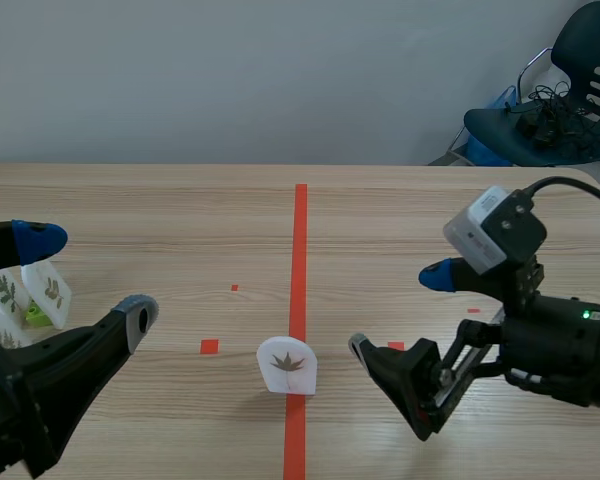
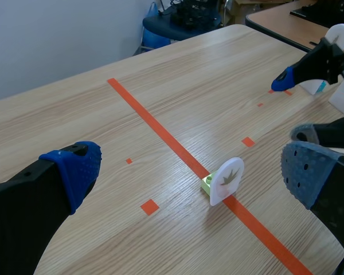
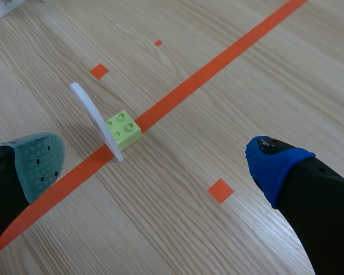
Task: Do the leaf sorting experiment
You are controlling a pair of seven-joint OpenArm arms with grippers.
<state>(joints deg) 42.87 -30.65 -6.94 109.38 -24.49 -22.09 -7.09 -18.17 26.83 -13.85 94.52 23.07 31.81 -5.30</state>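
Leaf card (image 1: pixel 287 365) stands upright on the centre tape line (image 1: pixel 300 230), between the two grippers, touching neither.
Thin white plaque with a rounded top and a printed brown leaf, plugged into a small lime studded brick (image 3: pixel 124 129). Judged light, stiff and easily tipped, so pinch across the flat faces, low near the brick. Left gripper (image 1: pixel 88 275) and right gripper (image 1: pixel 400 311) are both spread wide, holding nothing. Table (image 1: pixel 180 220) is smooth wood-grain.
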